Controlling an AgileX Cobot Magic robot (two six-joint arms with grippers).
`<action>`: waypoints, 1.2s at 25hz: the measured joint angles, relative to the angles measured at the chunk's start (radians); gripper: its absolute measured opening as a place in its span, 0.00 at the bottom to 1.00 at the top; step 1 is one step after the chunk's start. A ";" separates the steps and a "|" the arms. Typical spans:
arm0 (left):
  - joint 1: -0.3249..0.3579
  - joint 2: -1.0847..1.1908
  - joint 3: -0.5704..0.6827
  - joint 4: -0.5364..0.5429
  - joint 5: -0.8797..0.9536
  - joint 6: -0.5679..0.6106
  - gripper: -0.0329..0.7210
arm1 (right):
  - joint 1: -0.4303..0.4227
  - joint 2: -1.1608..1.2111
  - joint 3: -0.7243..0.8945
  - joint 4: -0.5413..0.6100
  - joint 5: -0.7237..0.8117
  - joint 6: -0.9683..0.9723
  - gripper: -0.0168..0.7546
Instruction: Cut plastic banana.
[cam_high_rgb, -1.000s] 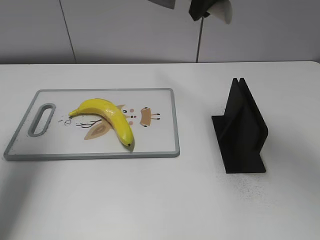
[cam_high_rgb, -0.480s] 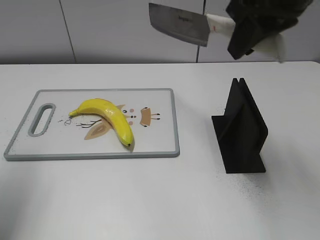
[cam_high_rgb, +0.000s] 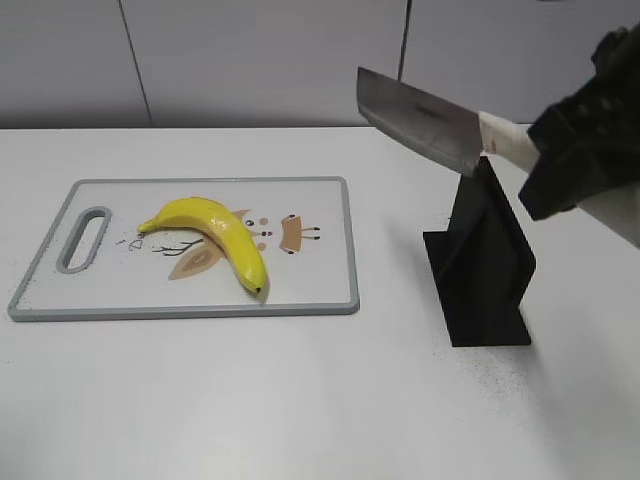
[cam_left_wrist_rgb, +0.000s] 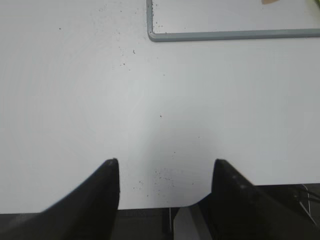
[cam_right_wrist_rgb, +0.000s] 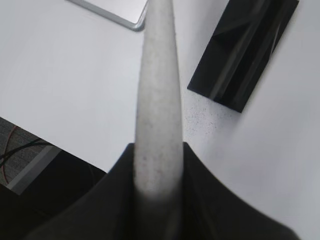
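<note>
A yellow plastic banana (cam_high_rgb: 215, 235) lies on a white cutting board with a grey rim (cam_high_rgb: 345, 240) at the left of the table. My right gripper (cam_high_rgb: 545, 165) is shut on the white handle of a cleaver knife (cam_high_rgb: 420, 118), held in the air above the black knife stand (cam_high_rgb: 485, 260), blade pointing left. In the right wrist view the knife handle (cam_right_wrist_rgb: 157, 95) runs up between the jaws (cam_right_wrist_rgb: 159, 150). My left gripper (cam_left_wrist_rgb: 165, 167) is open and empty over the table's near edge, with the board's corner (cam_left_wrist_rgb: 155, 35) ahead of it.
The black knife stand also shows in the right wrist view (cam_right_wrist_rgb: 245, 55), with the board's corner (cam_right_wrist_rgb: 135, 22) to its left. The table's front edge and dark floor lie below both grippers. A grey wall stands behind the table.
My right gripper has come down and to the right with the knife, from the top of the view to just above the knife stand. The banana and board have not moved.
</note>
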 joint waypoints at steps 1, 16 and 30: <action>0.000 -0.039 0.018 0.000 0.000 0.000 0.79 | 0.000 -0.021 0.030 0.000 -0.009 0.008 0.23; 0.000 -0.737 0.249 0.007 0.004 0.000 0.78 | 0.000 -0.235 0.291 -0.113 -0.181 0.291 0.23; 0.000 -0.785 0.331 0.003 -0.134 0.000 0.78 | 0.000 -0.225 0.316 -0.188 -0.277 0.433 0.23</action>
